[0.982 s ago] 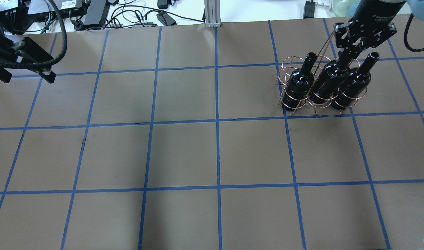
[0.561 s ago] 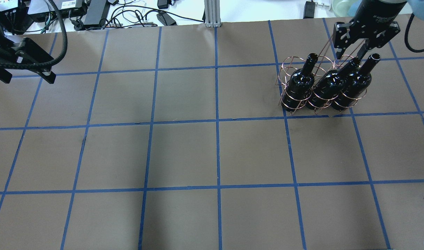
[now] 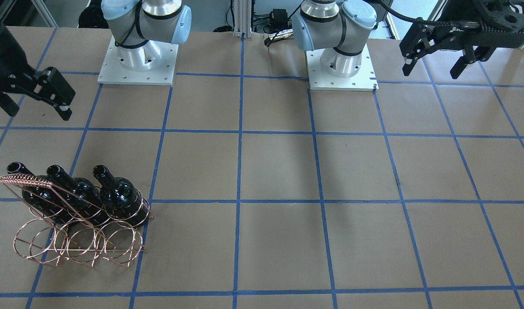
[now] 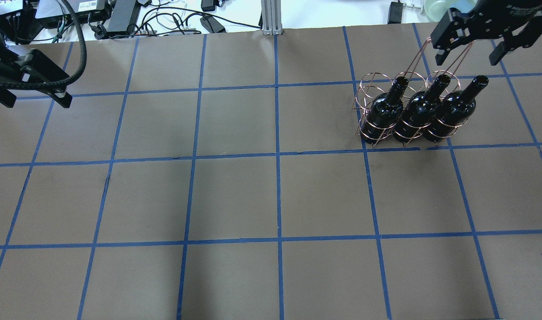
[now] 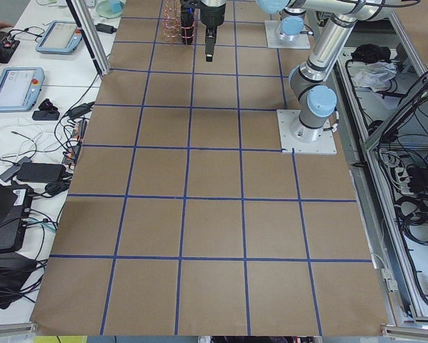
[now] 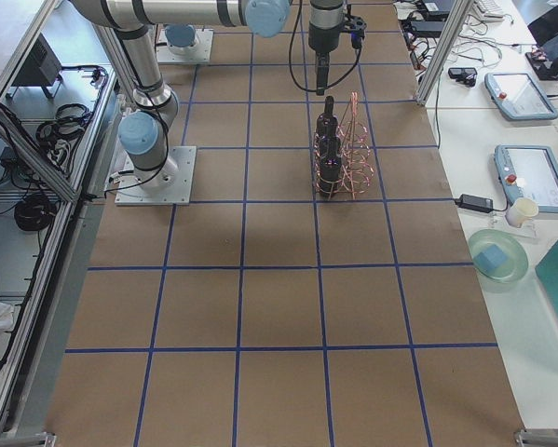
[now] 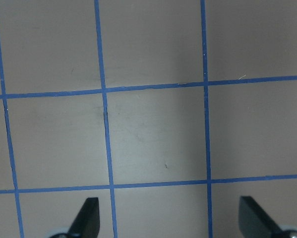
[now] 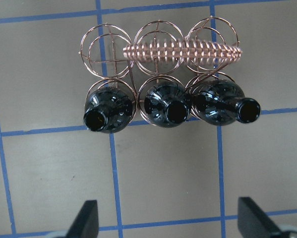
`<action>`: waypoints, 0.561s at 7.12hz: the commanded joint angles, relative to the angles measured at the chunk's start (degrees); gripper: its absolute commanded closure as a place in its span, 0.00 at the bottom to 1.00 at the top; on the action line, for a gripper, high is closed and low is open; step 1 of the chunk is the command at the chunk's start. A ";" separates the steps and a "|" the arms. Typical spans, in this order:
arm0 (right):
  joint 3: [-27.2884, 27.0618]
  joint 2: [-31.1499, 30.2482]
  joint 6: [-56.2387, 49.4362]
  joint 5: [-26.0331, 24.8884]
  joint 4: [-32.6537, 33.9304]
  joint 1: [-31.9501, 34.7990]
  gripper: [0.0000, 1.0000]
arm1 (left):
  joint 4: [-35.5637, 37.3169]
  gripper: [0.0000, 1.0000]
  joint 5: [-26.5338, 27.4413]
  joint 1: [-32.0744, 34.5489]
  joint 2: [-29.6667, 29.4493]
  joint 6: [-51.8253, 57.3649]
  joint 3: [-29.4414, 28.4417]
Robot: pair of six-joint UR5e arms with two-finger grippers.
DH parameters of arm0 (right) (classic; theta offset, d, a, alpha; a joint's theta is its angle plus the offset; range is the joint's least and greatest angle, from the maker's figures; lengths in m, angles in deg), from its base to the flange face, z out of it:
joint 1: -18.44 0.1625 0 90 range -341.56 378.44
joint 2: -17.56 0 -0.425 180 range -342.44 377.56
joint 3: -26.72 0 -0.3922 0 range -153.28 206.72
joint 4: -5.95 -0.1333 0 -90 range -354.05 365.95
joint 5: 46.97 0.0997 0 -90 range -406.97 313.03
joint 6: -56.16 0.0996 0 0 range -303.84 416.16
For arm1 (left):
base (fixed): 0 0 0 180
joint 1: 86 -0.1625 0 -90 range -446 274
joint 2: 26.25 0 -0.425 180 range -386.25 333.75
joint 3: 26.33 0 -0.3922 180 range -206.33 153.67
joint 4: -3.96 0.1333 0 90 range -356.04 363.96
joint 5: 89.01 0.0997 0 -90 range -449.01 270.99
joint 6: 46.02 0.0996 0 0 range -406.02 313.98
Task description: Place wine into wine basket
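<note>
Three glossy black wine bottles stand side by side in the copper wire wine basket (image 4: 372,83), filling the row of rings on the robot's side. The middle bottle (image 4: 420,111) is the one just under my right gripper (image 4: 468,55), which is open, empty and well above the necks. The right wrist view looks straight down on the bottle mouths (image 8: 177,112), the braided handle (image 8: 183,49) and the empty far rings. From the front, the bottles (image 3: 79,193) and the basket (image 3: 73,244) show at lower left. My left gripper (image 4: 35,100) is open and empty at the far left.
Brown paper table with a blue tape grid (image 4: 277,153). Cables and power supplies (image 4: 120,13) lie beyond the far edge. The left wrist view shows only bare table (image 7: 153,134) under the open fingers. The two arm bases (image 3: 137,60) stand at the robot's side.
My right gripper opened off the middle bottle's neck and rose up and away to the right. The middle bottle now stands free in its ring. The left arm stayed still.
</note>
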 commanded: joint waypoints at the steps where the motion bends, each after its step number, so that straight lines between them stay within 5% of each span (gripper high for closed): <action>1: -0.37 -2.85 2.07 -0.57 -5.83 3.38 0.00 | 0.02 0.00 0.04 0.00 0.00 0.00 0.06; 4: -3.10 -3.73 12.54 -0.57 -5.87 8.32 0.00 | 0.02 0.00 0.13 0.00 0.00 0.00 0.06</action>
